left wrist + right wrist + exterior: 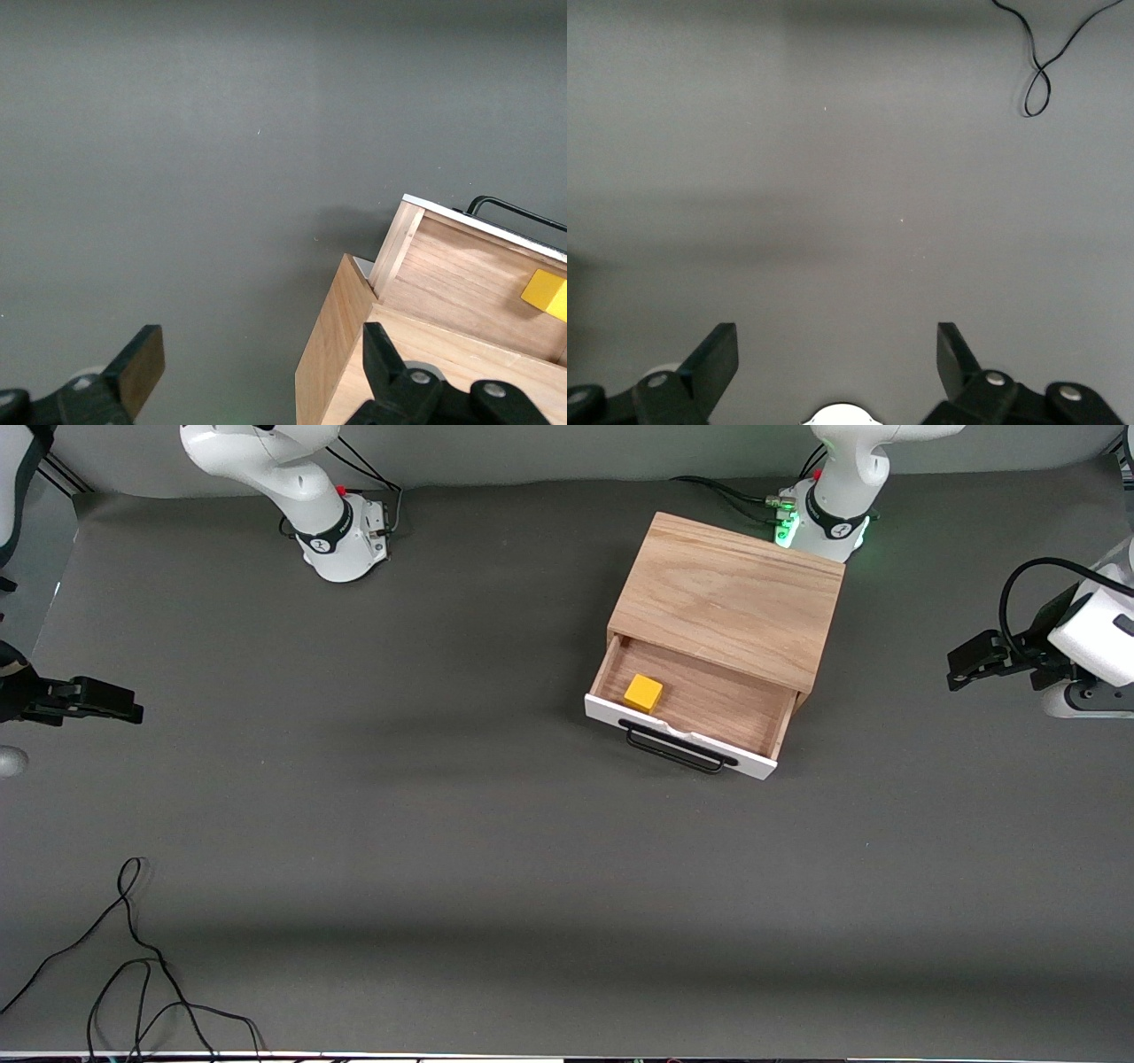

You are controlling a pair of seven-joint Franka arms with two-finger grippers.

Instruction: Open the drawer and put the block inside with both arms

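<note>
**Block's in the drawer, looks basically done**

Front view: the drawer is sitting pulled open right of centre, with the yellow block lying inside by its white front. Both hands are hanging off at the frame's edges.

Left wrist view: the left hand is gaping wide and empty.

Right wrist view: the right hand is also spread wide over bare worktop.

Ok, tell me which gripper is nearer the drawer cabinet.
The left gripper, open beside the cabinet at the left arm's end; the right gripper, also open, waits at the table's right-arm end.

Block in open drawer, near its front.
</note>
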